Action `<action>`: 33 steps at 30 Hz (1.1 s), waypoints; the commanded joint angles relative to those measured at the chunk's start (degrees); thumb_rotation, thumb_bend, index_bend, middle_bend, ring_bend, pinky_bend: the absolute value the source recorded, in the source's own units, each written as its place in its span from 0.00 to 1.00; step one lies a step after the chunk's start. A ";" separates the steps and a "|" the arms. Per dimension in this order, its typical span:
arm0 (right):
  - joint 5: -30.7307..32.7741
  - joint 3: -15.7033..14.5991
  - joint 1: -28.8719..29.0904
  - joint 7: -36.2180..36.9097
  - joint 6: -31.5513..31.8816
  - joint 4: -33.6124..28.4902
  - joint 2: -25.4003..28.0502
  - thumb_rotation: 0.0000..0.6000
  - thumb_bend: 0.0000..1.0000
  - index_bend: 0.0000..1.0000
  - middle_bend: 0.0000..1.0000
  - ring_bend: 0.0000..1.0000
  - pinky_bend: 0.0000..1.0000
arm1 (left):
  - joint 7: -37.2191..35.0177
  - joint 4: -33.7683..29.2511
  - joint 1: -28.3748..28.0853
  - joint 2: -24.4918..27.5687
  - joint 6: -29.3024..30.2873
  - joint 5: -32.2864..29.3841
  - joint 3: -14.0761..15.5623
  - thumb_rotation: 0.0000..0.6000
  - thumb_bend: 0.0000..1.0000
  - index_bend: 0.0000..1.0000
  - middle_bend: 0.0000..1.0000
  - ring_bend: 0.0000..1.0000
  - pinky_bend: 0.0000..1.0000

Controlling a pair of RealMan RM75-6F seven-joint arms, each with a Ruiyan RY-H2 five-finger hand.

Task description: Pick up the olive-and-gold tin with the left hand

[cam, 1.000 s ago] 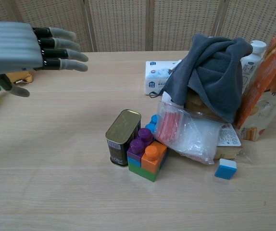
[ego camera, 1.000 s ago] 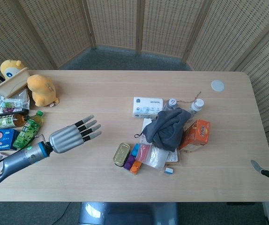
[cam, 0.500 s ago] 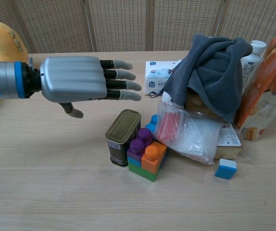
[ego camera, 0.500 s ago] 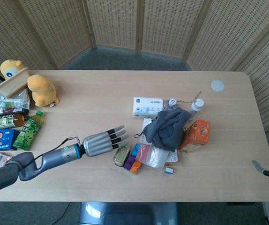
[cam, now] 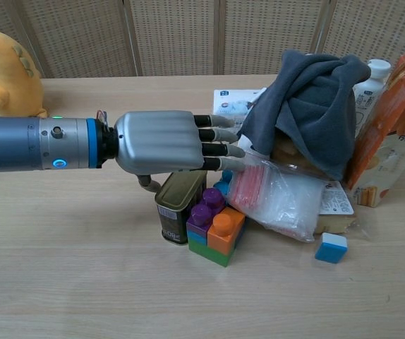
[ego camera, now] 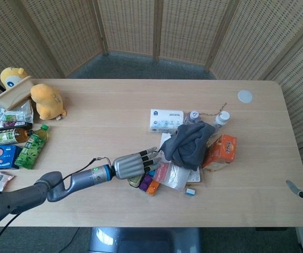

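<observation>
The olive-and-gold tin (cam: 177, 207) stands upright near the table's front, touching a stack of coloured bricks (cam: 215, 229) on its right. My left hand (cam: 167, 141) hovers flat just above the tin. Its fingers (cam: 220, 148) are stretched out toward the plastic bag, and its thumb (cam: 146, 183) hangs down by the tin's far left corner. The hand holds nothing. In the head view the left hand (ego camera: 133, 164) covers most of the tin. Only a grey sliver of the right hand (ego camera: 298, 191) shows at the right edge.
A clear plastic bag (cam: 276, 198), a grey cloth (cam: 308, 106) draped over items, an orange box (cam: 393, 134) and a tissue pack (cam: 225, 113) crowd the tin's right and back. A small blue-white block (cam: 331, 248) lies in front. Plush toys (ego camera: 46, 100) and bottles (ego camera: 30, 147) sit far left.
My left hand has swept right across the table, from well left of the tin to directly over it, fingers still extended. The tin has not moved.
</observation>
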 commanded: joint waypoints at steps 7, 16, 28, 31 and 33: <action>0.12 0.07 -0.16 1.02 -0.09 -0.07 0.39 1.00 0.00 0.00 0.00 0.00 0.00 | -1.41 3.39 -0.97 -3.73 3.54 0.20 2.62 1.00 0.06 0.09 0.08 0.02 0.11; -0.13 -0.08 -0.18 1.13 -0.24 -0.16 0.44 1.00 0.00 0.00 0.00 0.00 0.00 | -2.31 7.91 -0.63 -5.70 8.79 1.53 5.53 1.00 0.08 0.78 0.88 0.66 0.62; -0.35 -0.26 -0.17 1.12 -0.42 -0.21 0.41 1.00 0.00 0.00 0.00 0.00 0.00 | -0.19 -0.02 0.05 1.07 15.57 -1.01 3.04 1.00 0.10 0.82 0.92 0.69 0.65; -0.51 -0.33 -0.17 0.96 -0.41 -0.30 0.36 1.00 0.00 0.00 0.00 0.00 0.00 | 2.21 -5.53 0.05 5.63 16.49 -1.65 1.79 1.00 0.10 0.82 0.92 0.69 0.65; -0.62 -0.39 -0.17 0.84 -0.40 -0.39 0.34 1.00 0.00 0.00 0.00 0.00 0.00 | 3.99 -9.78 0.21 9.01 16.81 -2.32 0.87 1.00 0.09 0.82 0.92 0.69 0.65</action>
